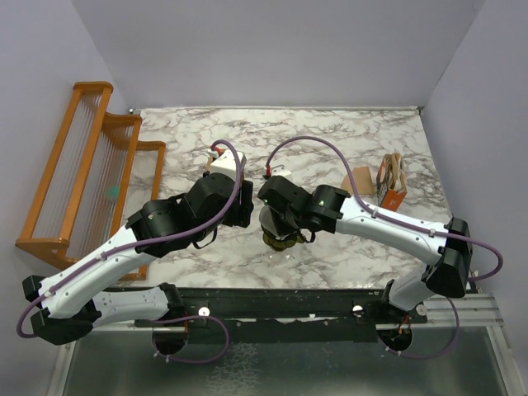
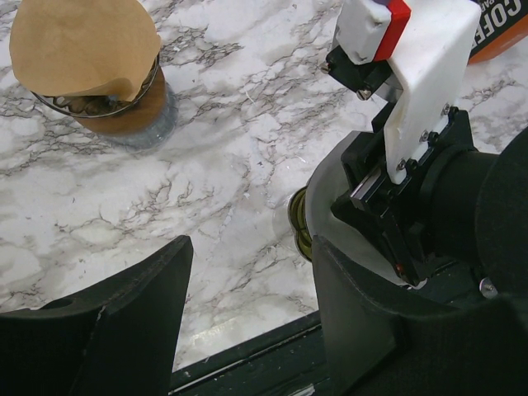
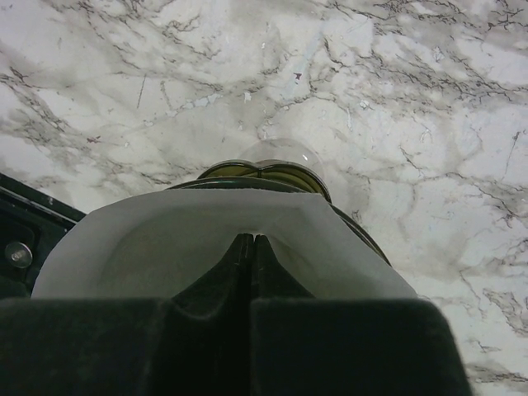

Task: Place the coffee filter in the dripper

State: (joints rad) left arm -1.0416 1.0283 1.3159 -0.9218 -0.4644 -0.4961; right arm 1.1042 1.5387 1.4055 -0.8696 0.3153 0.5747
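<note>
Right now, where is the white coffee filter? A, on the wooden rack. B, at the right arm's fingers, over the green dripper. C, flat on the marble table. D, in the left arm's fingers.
B: the coffee filter curls around the shut right fingers just above the dripper.

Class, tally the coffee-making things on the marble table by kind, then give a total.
Paper filters: 2 (white paper cone filter, flat tan paper filter)
Drippers: 1 (dark olive-green translucent dripper)
Stands: 1 (brown disc stand under the tan filter)
Filter packets: 1 (orange packet)
Total: 5
</note>
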